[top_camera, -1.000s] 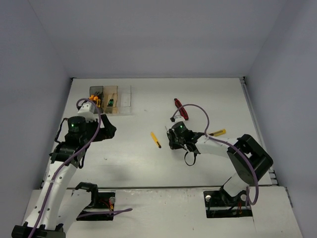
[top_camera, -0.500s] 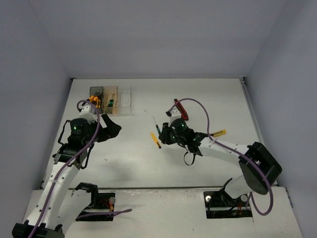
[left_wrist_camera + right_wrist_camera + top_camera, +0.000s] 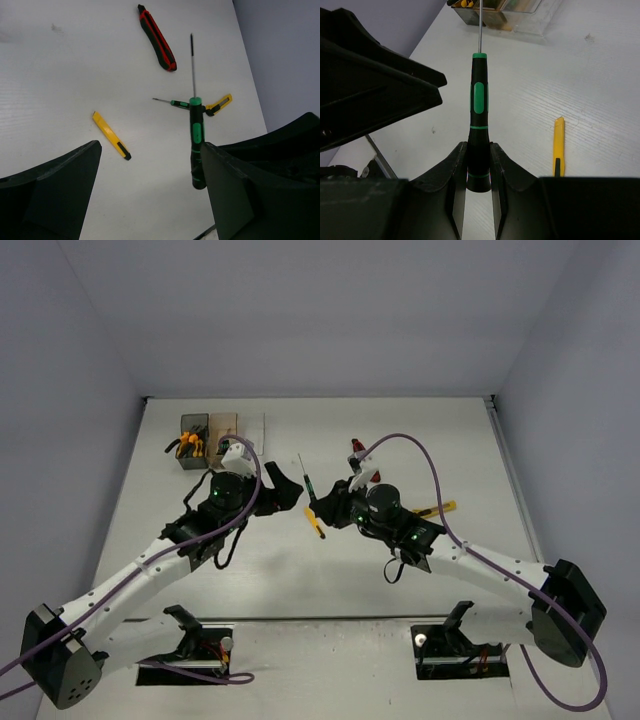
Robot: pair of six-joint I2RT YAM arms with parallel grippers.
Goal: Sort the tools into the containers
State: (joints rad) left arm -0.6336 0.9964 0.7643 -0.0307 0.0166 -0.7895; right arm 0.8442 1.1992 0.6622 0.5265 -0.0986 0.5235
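My right gripper [image 3: 325, 508] is shut on a black-and-green screwdriver [image 3: 307, 484], holding it above the table with the shaft pointing to the far side; the wrist view shows its handle [image 3: 479, 115] clamped between the jaws. My left gripper [image 3: 285, 490] is open and empty, close to the left of the screwdriver, whose handle [image 3: 196, 145] shows beside its right finger [image 3: 240, 195]. A yellow utility knife [image 3: 315, 523] lies below them. A red-handled tool [image 3: 157, 37], a small screwdriver [image 3: 175, 103] and a yellow tool [image 3: 440, 508] lie on the table.
Three bins stand in a row at the far left: dark grey [image 3: 193, 428] with orange-handled pliers [image 3: 189, 447], amber [image 3: 224, 425] and clear [image 3: 255, 425]. Purple cables loop over both arms. Walls close the table on three sides.
My right gripper has lifted the screwdriver and carried it left toward the middle. My left arm has swung from the bins to the right, its open gripper now beside the screwdriver.
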